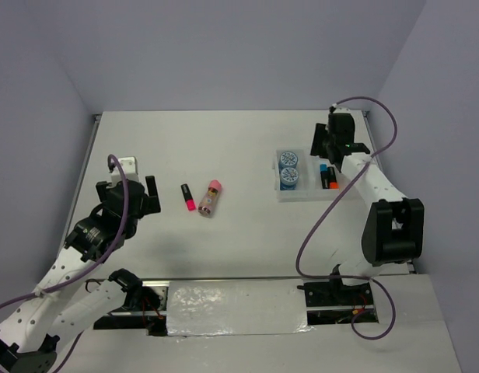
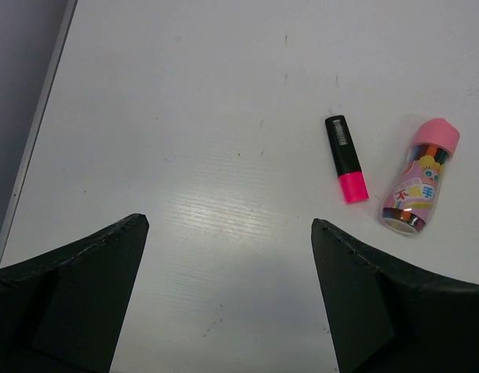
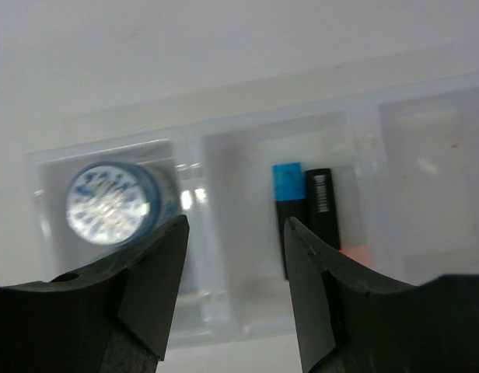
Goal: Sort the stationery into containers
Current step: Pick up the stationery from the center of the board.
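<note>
Left wrist view: left pincer (image 2: 228, 225) spread wide, nothing held. Risk noted: pink highlighter (image 2: 346, 158) and pink-capped tube (image 2: 420, 177) lie near each other on the surface (image 2: 185, 116); a wide approach could knock the round tube and set it rolling. Both are found ahead and right of the pincer, apart from it. Right pincer (image 3: 236, 233) is partly parted, empty, above the tray (image 3: 263, 105).

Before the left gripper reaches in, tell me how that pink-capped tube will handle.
The tube lies on its round side, so a sideways nudge would probably roll it. Its glossy printed wrap looks smooth, perhaps slippery. It seems rigid and small, likely light.
</note>
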You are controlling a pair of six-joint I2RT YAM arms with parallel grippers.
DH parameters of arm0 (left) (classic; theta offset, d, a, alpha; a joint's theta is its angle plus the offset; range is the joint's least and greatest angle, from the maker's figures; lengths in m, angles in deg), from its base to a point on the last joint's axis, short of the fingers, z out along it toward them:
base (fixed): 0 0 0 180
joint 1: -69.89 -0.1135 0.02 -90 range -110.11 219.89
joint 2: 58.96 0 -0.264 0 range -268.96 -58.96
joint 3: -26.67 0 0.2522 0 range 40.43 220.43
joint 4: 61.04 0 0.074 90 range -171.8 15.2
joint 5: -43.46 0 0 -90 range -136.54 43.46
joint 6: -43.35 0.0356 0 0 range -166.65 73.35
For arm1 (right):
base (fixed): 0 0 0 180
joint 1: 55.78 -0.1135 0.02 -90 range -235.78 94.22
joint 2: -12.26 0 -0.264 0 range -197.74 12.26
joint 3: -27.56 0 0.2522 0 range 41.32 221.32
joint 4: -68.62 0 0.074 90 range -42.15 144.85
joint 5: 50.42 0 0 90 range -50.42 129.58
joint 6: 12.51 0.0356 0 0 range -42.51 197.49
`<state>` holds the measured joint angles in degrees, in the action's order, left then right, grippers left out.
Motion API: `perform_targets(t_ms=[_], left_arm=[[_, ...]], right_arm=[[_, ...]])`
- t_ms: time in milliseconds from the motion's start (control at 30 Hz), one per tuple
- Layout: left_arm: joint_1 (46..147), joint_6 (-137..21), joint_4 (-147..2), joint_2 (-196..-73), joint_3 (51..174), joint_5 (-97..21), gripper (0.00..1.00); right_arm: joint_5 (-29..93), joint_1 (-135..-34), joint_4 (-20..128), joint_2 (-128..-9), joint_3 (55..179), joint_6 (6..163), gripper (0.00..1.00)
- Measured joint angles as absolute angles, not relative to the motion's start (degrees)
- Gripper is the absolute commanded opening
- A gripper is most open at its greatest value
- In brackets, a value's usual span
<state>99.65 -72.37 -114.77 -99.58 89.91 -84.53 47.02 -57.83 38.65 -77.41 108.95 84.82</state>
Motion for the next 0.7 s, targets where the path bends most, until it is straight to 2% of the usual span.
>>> perform_targets(t_ms=[100, 200, 333, 500, 700], left_arm=[[98.6, -72.7, -115.3, -99.6, 89.9, -85.7, 0.99], [96.7, -73.9, -116.3, -99.6, 89.9, -87.7, 0.99], [94.5, -77.2, -119.2, -98.9, 90.1, -92.5, 0.99], [93.9, -80.2, -121.4, -94.0, 90.3, -96.7, 0.99], [93.8, -81.7, -122.5, -89.7, 90.6, -99.2, 0.99]], right_arm=[[49.8, -65.8, 37.0, -74.3, 109.3, 87.2, 0.66], [52.9, -82.6, 37.5, -72.4, 111.2, 91.1, 0.7], [54.1, -101.8, 39.6, -75.2, 114.7, 97.4, 0.71], [57.7, -112.3, 36.2, -94.1, 134.3, 100.4, 0.7], [59.3, -116.2, 28.0, -114.6, 152.8, 101.6, 0.67]])
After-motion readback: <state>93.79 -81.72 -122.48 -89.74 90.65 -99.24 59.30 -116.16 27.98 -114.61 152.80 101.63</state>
